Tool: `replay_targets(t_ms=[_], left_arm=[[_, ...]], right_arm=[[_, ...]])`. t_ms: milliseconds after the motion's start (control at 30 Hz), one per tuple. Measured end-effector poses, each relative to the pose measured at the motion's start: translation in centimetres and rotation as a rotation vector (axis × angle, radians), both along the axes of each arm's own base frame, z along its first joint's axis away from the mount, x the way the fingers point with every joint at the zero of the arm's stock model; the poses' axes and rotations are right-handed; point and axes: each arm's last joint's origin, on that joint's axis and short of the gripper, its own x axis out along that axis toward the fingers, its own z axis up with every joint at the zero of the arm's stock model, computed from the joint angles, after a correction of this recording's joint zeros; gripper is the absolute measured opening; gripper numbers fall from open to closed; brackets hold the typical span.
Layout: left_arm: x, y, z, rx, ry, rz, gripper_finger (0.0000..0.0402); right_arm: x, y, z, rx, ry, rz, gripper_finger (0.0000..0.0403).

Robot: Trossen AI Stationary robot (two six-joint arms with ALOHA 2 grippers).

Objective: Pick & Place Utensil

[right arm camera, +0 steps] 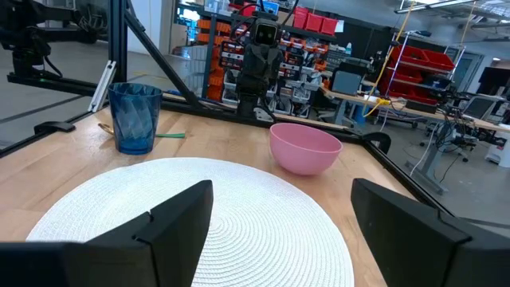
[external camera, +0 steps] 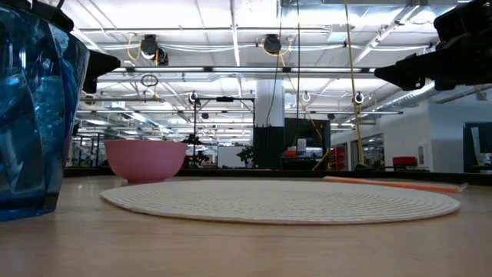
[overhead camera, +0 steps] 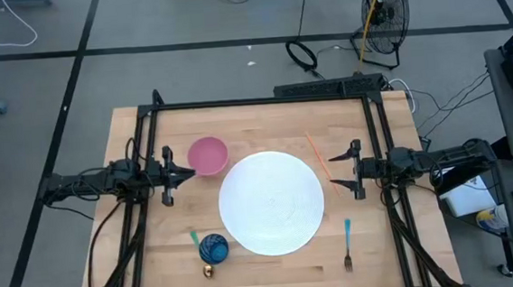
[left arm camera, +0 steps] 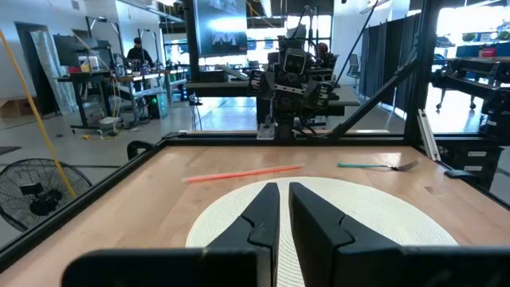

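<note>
Fork with a teal handle and metal tines (overhead camera: 347, 245) is lying flat on the wooden table (overhead camera: 409, 250), near the front edge on the right side, just off the right rim of the round white woven placemat (overhead camera: 271, 202) — and I am not touching it. Nothing of the pick is showing as done: the fork is resting on bare wood, with none of my fingers around it.

My right gripper (overhead camera: 335, 171) is hovering above the table at the placemat's right edge, its fingers (right arm camera: 171, 219) spread wide with nothing between them. My left gripper (overhead camera: 189, 174) is waiting on the opposite side, beside the small pink bowl (overhead camera: 207, 155), with its fingers (left arm camera: 259, 223) drawn almost together around nothing.

Other utensils are sitting untouched too. A thin orange straw-like stick (overhead camera: 317, 156) is lying at the far right of the placemat, and a blue ribbed tumbler (overhead camera: 213, 249) is standing at the near left, with a second teal-handled utensil (overhead camera: 193, 236) partly tucked behind it and a small gold object (overhead camera: 207, 271) just in front — I cannot tell what that one is.

I am judging the whole task as ahead of me: reaching, closing on a utensil, lifting, and setting it down, probably on the placemat or in the tumbler.
</note>
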Motion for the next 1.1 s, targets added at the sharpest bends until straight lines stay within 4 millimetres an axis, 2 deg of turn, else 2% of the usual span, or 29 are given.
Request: replay_targets(t_ms=[700, 867, 1100], left_arm=[[0.0, 0.0, 0.0, -0.005, 0.0, 0.0, 0.0037], [0.0, 0.0, 0.0, -0.146, -0.007, -0.008, 0.0037], [-0.01, -0.01, 0.09, -0.302, -0.023, -0.02, 0.0037]], right_arm=[[0.0, 0.0, 0.0, -0.034, 0.001, 0.0, 0.0293], [0.0, 0.0, 0.0, -0.029, 0.0, 0.0, 0.0293], [-0.01, 0.0, 0.41, 0.259, -0.047, 0.005, 0.0293]])
